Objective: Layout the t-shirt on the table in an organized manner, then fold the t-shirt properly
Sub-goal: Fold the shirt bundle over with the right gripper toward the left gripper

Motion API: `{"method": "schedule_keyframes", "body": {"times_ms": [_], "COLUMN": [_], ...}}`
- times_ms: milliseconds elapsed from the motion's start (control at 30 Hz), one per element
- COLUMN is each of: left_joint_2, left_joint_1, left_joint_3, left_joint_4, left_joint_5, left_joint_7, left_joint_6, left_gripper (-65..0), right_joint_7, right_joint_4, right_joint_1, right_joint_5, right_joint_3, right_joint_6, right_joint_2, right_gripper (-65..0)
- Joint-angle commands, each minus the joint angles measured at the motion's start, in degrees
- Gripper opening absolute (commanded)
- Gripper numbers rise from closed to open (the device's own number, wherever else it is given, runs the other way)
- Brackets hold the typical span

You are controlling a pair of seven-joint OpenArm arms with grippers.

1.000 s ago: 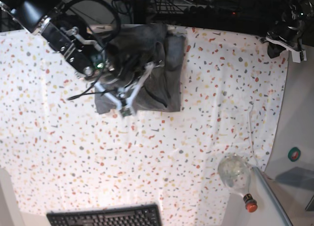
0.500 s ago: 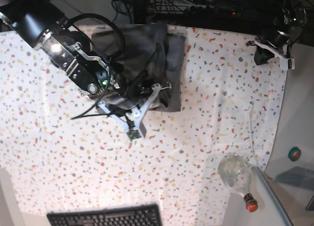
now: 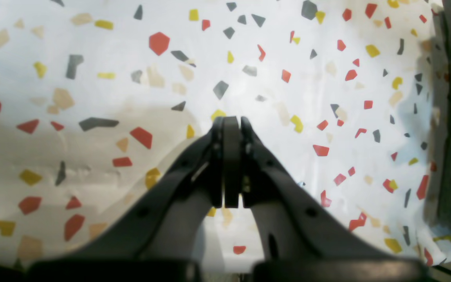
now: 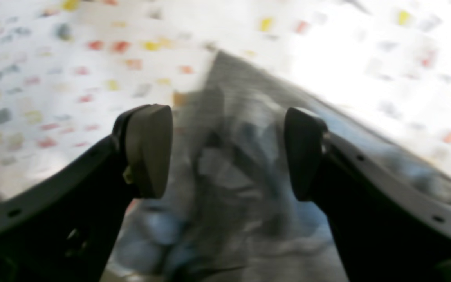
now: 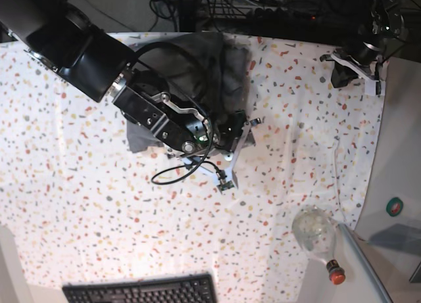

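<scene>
The right tool (image 4: pixel 225 152), spread and empty over the folded shirt (image 5: pixel 227 73), was starting to close low over it; the left tool (image 3: pixel 231 164) was pressed together above the counter (image 3: pixel 92 47).

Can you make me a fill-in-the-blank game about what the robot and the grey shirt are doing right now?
1. The fingers of the left gripper are pressed ____.
2. The right gripper has its jaws ____ above the t-shirt.
3. The t-shirt lies folded on the ____ table.
4. Near the table's corner lies a clear bottle with an ____ cap.

Missing words: together; open; speckled; orange
</scene>
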Motion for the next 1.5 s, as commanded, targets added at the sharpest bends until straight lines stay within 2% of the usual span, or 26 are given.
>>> {"method": "schedule_keyframes", "body": {"times_ms": [0, 167, 300, 367, 400, 800, 900, 1200, 1333, 1400, 1467], "left_joint_2": [-0.78, -0.78, -0.78, -0.78, -0.78, -0.87, -0.87, -1.48, -1.66, -1.66, -1.75], "left_joint_1": [0.07, -0.28, -0.37, -0.37, -0.37, -0.1, -0.19, -0.54, -0.54, -0.54, -0.54], "left_joint_3": [-0.27, -0.36, -0.36, -0.36, -0.36, -0.36, -0.36, -0.36, -0.36, -0.36, -0.36], "left_joint_4": [0.4, -1.01, -1.01, -1.01, -1.01, -1.01, -1.01, -3.47, -4.0, -3.73, -3.73], "left_joint_5": [-0.94, -0.94, -0.94, -0.94, -0.94, -0.94, -0.94, -0.94, -0.94, -0.94, -0.94], "left_joint_7": [-1.13, -1.13, -1.13, -1.13, -1.13, -1.13, -1.13, -1.13, -1.22, -1.22, -1.22], "left_joint_6": [-0.1, -0.1, -0.1, -0.1, -0.1, -0.1, -0.1, -0.1, -0.1, -0.1, -0.1], "left_gripper": [-65.0, -65.0, -65.0, -65.0, -65.0, -65.0, -65.0, -65.0, -65.0, -65.0, -65.0], "right_joint_7": [0.72, 3.88, 6.96, 9.07, 9.86, 11.0, 11.0, 12.14, 9.51, 7.75, 7.04], "right_joint_4": [0.44, -3.43, -4.66, -4.57, -4.57, 1.06, -0.97, -6.42, -6.15, -3.69, 1.94], "right_joint_1": [1.34, 1.25, 0.9, 0.9, 0.81, 1.52, 2.66, 2.75, 2.48, 2.4, 1.69], "right_joint_5": [-0.2, -0.2, -0.2, -0.2, -0.2, -0.2, -0.2, 0.24, 0.33, 0.33, -0.11], "right_joint_3": [0.45, 0.45, 0.45, 0.45, 0.45, 0.98, 0.98, 1.07, 1.07, 1.07, 1.42], "right_joint_6": [-0.34, -0.34, -0.25, -0.25, -0.25, -1.31, -2.72, -2.8, -2.8, -2.8, -2.8], "right_joint_2": [-0.41, -0.85, -0.77, -0.59, -0.59, -0.77, -0.85, -2.79, -4.02, -3.93, -2.7], "right_gripper": [-25.2, -41.1, -48.9, -61.1, -65.0, -65.0, -65.0, -65.0, -65.0, -47.1, -34.2]}}
